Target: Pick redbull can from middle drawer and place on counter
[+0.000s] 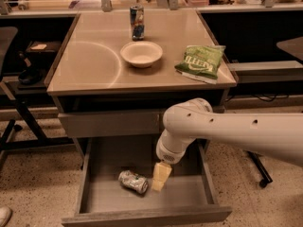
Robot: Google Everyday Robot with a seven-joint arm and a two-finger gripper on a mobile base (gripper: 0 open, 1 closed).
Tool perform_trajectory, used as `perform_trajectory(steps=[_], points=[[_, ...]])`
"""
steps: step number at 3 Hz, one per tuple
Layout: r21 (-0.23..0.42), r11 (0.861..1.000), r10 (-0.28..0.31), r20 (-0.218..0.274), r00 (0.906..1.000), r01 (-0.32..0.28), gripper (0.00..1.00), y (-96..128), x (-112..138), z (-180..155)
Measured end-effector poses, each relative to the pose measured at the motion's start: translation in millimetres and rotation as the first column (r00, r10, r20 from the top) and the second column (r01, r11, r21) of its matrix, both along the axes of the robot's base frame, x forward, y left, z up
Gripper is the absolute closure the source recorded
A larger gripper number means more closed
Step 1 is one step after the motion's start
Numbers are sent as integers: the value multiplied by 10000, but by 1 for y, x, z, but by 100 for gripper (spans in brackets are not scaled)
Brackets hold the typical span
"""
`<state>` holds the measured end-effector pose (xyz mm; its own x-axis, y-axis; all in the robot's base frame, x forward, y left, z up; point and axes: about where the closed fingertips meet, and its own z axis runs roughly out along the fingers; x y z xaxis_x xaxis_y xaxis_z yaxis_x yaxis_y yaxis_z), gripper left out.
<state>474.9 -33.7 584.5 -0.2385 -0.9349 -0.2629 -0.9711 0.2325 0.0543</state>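
Note:
The redbull can (133, 181) lies on its side on the grey floor of the open middle drawer (102, 197), left of centre. It is small, silvery and dented. My gripper (160, 176) hangs from the white arm (227, 131) down inside the drawer, just right of the can and very close to it. The beige counter (90, 63) is above the drawer.
On the counter stand a white bowl (141, 54), a tall blue and silver can (137, 22) behind it, and a green chip bag (200, 60) at the right edge. A closed drawer front (109, 123) sits above the open one. Dark furniture (19, 74) stands to the left.

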Motion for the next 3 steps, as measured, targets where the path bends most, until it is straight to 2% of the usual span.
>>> perform_trajectory(steps=[1, 2, 3], points=[[0, 10000, 0, 0, 10000, 0, 0, 0, 0, 0], [428, 9990, 105, 60, 9999, -107, 0, 13, -2, -19], [1069, 9943, -50, -85, 10000, 58, 0, 42, 8, -57]])
